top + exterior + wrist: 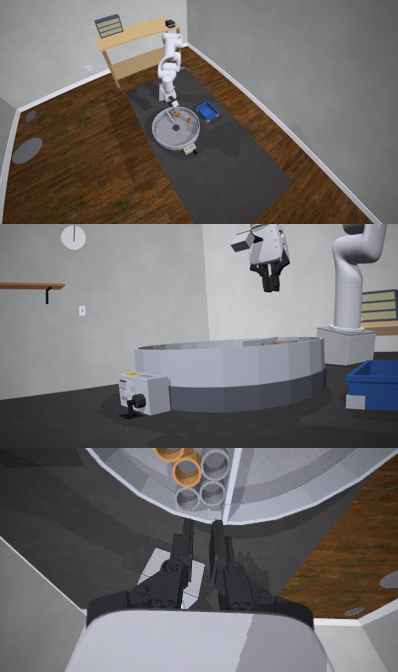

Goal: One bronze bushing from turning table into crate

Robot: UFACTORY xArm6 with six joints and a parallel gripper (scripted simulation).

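Observation:
The grey round turning table (155, 132) (222, 362) (305, 495) stands on a dark mat. Two bronze bushings (176, 113) (187, 470) stand together by a divider bar at its far side, with three grey bushings (214, 464) beside them. A third bronze bushing (188, 119) stands alone further right. The exterior view shows only an orange sliver (284, 342) over the rim. My gripper (170, 102) (269, 289) (202, 533) hangs high above the table's far edge, its fingers nearly together with nothing between them. The blue crate (212, 115) (373, 390) stands right of the table.
A divider bar (169, 115) runs from the table's rim toward its centre. A white control box (188, 150) (143, 392) sits at the table's front. The arm's pedestal (345, 344) stands behind the table, and a wooden bench (133, 33) stands against the back wall.

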